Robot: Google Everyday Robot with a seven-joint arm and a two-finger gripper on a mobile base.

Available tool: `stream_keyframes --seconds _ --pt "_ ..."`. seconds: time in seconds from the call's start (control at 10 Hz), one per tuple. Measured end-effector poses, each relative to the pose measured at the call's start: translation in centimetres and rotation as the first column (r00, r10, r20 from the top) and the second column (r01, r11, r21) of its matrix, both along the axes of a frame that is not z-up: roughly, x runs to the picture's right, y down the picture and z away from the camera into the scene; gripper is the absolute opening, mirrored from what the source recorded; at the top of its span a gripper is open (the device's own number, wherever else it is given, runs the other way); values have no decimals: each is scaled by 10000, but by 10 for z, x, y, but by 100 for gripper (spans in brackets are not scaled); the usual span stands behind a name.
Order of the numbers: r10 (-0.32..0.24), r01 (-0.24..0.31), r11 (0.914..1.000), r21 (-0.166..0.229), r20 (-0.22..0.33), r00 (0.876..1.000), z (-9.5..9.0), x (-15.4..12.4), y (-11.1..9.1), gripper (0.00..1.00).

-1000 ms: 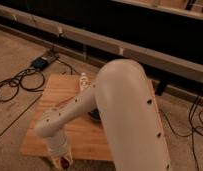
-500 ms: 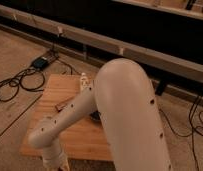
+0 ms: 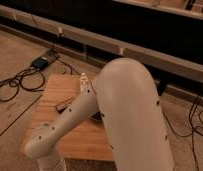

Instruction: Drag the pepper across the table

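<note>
since the white arm point(image 3: 70, 117) ran off the bottom edge past its bent joint near the tabletop's point(image 3: 55, 90) front left corner, the gripper lay out of view and its state could not be told. the pepper could not be made out; the arm covered much of the tabletop. compared with a second ago, the joint had swung lower and further left. a flat black item point(image 3: 61, 106) lay just beside the arm, a small pale bottle point(image 3: 84, 79) stood at the far edge, and a dark bowl point(image 3: 97, 118) was mostly hidden.

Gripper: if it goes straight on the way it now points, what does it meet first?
The gripper is below the picture, unseen. Its wrist points down over the table, so probably its top; depth unclear.
</note>
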State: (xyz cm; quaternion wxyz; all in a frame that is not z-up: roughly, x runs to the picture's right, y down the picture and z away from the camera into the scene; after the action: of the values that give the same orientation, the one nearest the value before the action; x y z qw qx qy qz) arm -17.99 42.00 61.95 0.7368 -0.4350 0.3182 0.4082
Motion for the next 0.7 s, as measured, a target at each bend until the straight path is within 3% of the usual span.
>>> stream_keyframes --seconds 0.7 --pt "96 -85 9998 -163 699 9975 -19 -1 10 0"
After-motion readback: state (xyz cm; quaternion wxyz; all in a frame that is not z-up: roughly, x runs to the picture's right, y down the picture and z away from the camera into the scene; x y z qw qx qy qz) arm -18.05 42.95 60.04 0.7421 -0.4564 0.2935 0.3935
